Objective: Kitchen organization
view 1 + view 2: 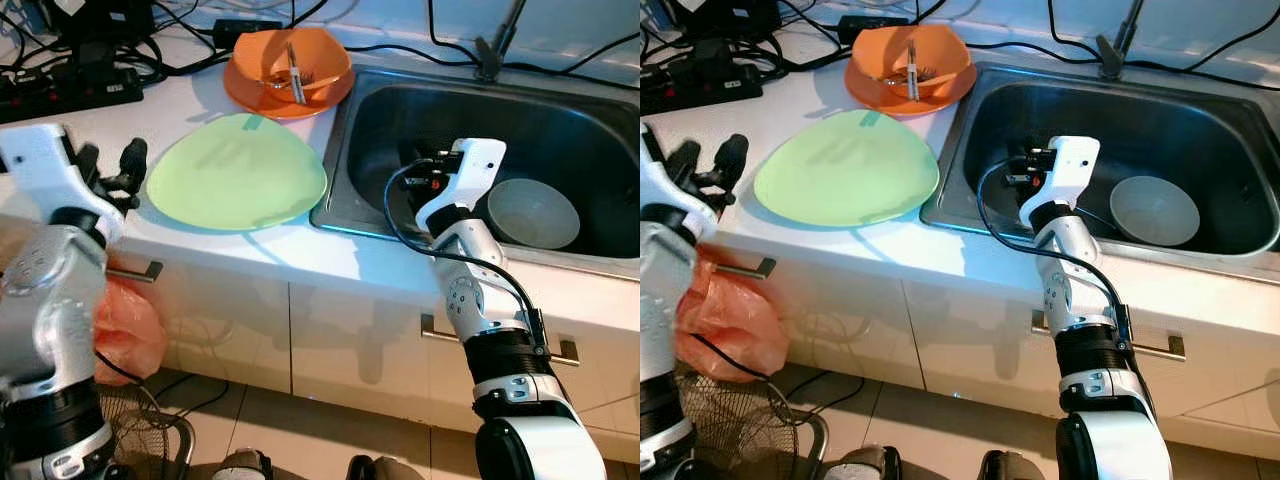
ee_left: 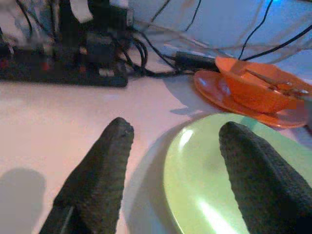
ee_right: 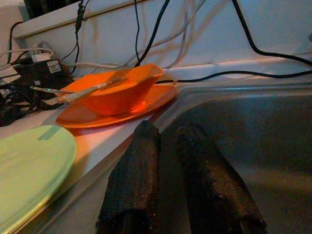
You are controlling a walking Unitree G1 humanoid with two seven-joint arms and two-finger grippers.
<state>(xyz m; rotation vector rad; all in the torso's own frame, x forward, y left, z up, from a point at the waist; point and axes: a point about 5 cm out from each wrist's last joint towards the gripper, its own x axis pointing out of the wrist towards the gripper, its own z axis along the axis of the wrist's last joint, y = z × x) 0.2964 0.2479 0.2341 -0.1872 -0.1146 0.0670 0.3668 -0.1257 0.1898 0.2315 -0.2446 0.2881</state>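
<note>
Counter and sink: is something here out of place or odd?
Yes. A power strip and several cables lie on the counter near the sink, a wet area. An orange bowl on an orange plate holds a utensil. Nothing looks spilled or broken.

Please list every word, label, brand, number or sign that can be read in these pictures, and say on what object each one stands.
No text can be read.
Power strip: it bears white labels, too blurred to read.
Green plate, orange bowl, sink and grey bowl: no print shows on them.
</note>
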